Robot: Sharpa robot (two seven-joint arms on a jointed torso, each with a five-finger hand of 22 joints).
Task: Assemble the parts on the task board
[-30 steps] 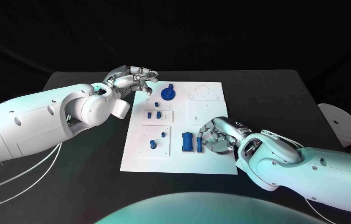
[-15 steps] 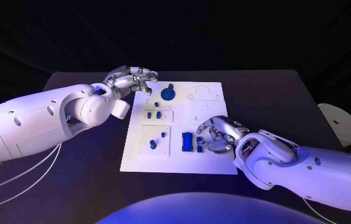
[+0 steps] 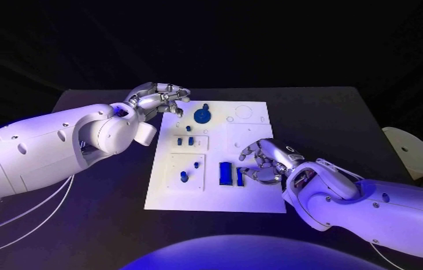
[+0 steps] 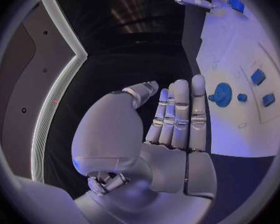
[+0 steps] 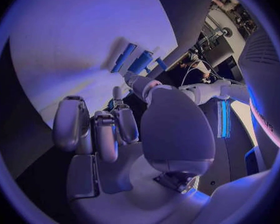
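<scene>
Both hands hovering at the white board on the black worktop

Head view: the left hand [image 3: 159,98] is hovering at the board's [image 3: 251,197] far left corner, fingers curled, holding nothing; the right hand [image 3: 264,160] is hanging beside two upright blue bars [image 3: 227,173], and I cannot tell whether it is touching them. Left wrist view: fingers [image 4: 180,112] lying straight together near a round blue part [image 4: 222,94]. Right wrist view: fingers [image 5: 96,129] curling above the bars [image 5: 132,59]

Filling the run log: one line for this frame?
left hand: empty, at task board far corner | right hand: empty, beside long blue part
</scene>
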